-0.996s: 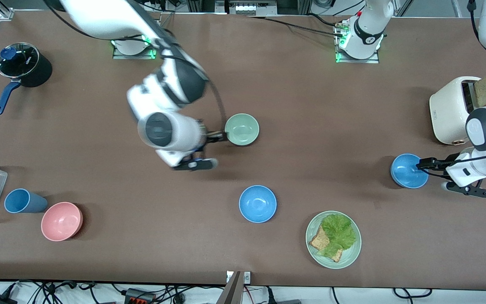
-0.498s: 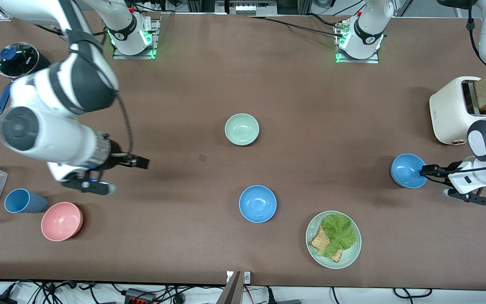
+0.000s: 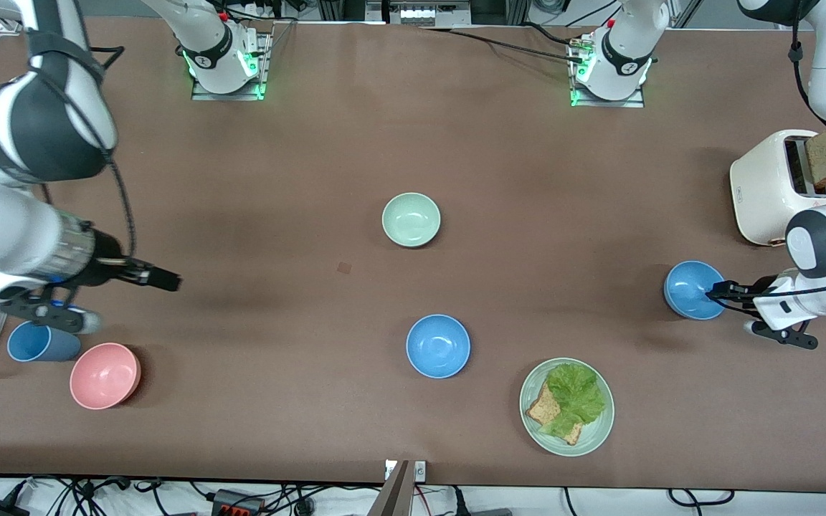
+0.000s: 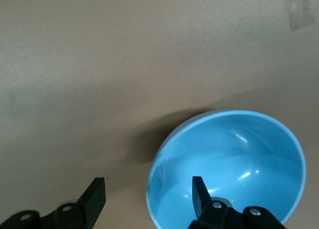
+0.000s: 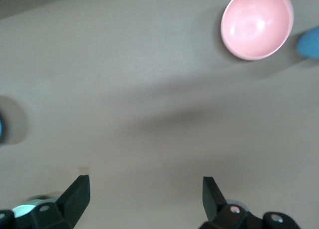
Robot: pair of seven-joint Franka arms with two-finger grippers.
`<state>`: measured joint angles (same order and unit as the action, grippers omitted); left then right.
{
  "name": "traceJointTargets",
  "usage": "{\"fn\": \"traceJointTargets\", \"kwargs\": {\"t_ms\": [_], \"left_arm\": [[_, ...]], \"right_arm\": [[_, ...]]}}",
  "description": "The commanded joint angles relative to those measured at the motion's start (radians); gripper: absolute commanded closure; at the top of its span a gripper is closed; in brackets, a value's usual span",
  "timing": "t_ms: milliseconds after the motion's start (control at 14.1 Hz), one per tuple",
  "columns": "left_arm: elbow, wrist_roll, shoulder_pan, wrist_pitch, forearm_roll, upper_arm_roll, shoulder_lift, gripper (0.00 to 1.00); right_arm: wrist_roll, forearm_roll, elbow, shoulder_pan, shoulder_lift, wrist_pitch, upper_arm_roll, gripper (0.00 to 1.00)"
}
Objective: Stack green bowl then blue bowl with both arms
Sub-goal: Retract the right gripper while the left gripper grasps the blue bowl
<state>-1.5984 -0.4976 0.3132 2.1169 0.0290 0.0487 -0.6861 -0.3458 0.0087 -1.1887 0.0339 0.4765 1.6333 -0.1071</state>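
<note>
1. Green bowl (image 3: 411, 219) mid-worktop, untouched, farther from camera than centre blue bowl (image 3: 438, 345).
2. Left claw (image 3: 711, 292) spread astride rim of another blue bowl (image 3: 692, 289) near toaster (image 3: 771, 188); grasp step.
3. Right claw (image 3: 166, 282) spread, empty, over bare worktop (image 3: 312, 143).
4. Next, likely: pinch rim, lift.

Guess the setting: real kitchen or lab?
Likely a lab bench staged as a kitchen: arm bases bolted to the brown table, loose cables along its edge, toaster as prop.
</note>
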Motion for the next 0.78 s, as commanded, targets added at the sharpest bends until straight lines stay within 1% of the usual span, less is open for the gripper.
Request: {"fn": "traceJointTargets", "kwargs": {"t_ms": [0, 71, 213, 285, 356, 427, 569, 640, 711], "left_arm": [[-0.003, -0.024, 0.015, 0.002, 0.006, 0.010, -0.006, 0.24], [-0.006, -0.024, 0.018, 0.002, 0.006, 0.011, -0.007, 0.24], [-0.025, -0.027, 0.030, 0.017, 0.006, 0.019, -0.007, 0.27], [-0.046, -0.033, 0.030, 0.034, 0.006, 0.019, -0.006, 0.29], [-0.049, -0.038, 0.030, 0.040, 0.005, 0.019, -0.006, 0.33], [-0.049, -0.036, 0.030, 0.040, 0.005, 0.019, -0.006, 0.37], [-0.049, -0.036, 0.030, 0.038, 0.005, 0.019, -0.006, 0.55], [-0.049, -0.036, 0.030, 0.038, 0.005, 0.019, -0.006, 0.59], [-0.049, -0.036, 0.029, 0.038, 0.005, 0.019, -0.006, 0.69]], "right_arm": [[0.120, -0.009, -0.054, -0.049, -0.074, 0.007, 0.030, 0.00], [0.173, -0.010, -0.055, -0.063, -0.091, 0.005, 0.041, 0.00], [0.266, 0.005, -0.054, -0.066, -0.114, -0.007, 0.110, 0.00], [0.298, 0.004, -0.055, -0.065, -0.137, -0.007, 0.124, 0.00], [0.306, -0.003, -0.057, -0.066, -0.156, -0.009, 0.124, 0.00], [0.307, -0.004, -0.066, -0.072, -0.173, -0.010, 0.122, 0.00], [0.333, -0.004, -0.106, -0.085, -0.213, -0.030, 0.116, 0.00], [0.347, -0.009, -0.130, -0.085, -0.237, -0.053, 0.119, 0.00], [0.347, -0.010, -0.149, -0.085, -0.251, -0.056, 0.122, 0.00]]}}
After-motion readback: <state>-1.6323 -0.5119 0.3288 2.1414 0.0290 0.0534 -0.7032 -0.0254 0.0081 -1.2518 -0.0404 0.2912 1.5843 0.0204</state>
